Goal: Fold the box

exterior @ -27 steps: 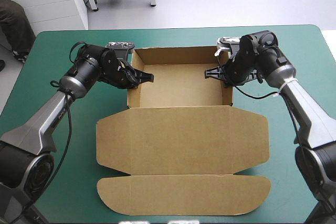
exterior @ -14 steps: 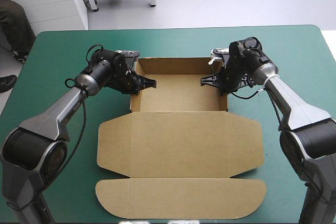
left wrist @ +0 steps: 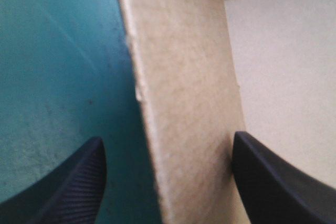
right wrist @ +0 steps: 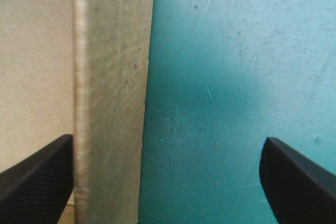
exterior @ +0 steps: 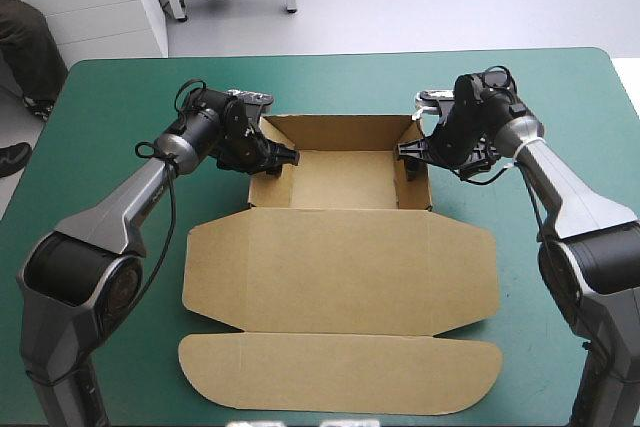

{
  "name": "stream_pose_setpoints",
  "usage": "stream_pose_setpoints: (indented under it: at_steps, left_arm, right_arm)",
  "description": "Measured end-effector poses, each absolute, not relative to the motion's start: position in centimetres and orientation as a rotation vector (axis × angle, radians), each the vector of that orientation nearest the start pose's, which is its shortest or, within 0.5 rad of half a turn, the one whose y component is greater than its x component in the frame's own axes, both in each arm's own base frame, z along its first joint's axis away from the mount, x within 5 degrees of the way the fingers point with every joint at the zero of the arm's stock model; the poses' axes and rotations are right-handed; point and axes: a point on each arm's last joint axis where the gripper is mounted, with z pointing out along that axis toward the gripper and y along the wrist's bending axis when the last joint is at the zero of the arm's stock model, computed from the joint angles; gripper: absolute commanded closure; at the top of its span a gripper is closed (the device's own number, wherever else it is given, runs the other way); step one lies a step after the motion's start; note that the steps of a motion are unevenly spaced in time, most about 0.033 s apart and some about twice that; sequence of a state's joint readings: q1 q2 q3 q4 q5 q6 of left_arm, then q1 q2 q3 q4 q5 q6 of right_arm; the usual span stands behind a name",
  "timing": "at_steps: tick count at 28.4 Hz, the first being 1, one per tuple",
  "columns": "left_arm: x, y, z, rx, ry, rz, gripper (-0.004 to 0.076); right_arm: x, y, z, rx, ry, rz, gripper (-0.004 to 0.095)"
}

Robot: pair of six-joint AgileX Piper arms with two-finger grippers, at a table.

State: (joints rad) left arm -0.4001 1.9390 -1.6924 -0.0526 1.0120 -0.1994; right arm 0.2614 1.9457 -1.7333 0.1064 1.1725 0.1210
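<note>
The brown box is an open tray at the far middle of the table, walls raised, with its lid lying flat toward the front edge. My left gripper is open at the tray's left wall. In the left wrist view that wall stands between the spread black fingers of the left gripper, untouched. My right gripper is open wide astride the right wall. The right wrist view shows this wall close to one finger of the right gripper.
The teal-green cover lies bare on both sides of the tray and behind it. The lid's rounded front flap reaches almost to the table's front edge.
Both grippers were shut at the tray's side walls just before and now stand open. The side walls have sprung inward, and the arms have shifted slightly along them.
</note>
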Motion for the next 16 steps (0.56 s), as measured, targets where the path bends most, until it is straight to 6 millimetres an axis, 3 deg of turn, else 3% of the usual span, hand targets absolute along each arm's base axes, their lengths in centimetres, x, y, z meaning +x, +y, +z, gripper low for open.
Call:
stream_pose_setpoints:
  at_steps: [5,9,12,16]
  left_arm:
    - [39.4,-17.1,29.6,0.251,2.696,-0.251,0.0223]
    - [39.4,-16.9,32.0,0.281,2.675,-0.214,0.0255]
    - [39.4,-16.5,33.8,0.291,2.655,-0.187,0.0395]
    - [39.3,-16.3,36.2,0.348,2.608,-0.171,0.0733]
  right_arm:
    - [40.3,11.9,28.9,-0.157,2.836,0.260,0.0039]
    - [40.7,11.9,32.3,-0.162,2.757,0.283,0.0039]
    - [40.8,11.9,34.4,-0.162,2.693,0.286,0.0040]
    - [40.4,11.7,36.2,-0.153,2.646,0.289,0.0041]
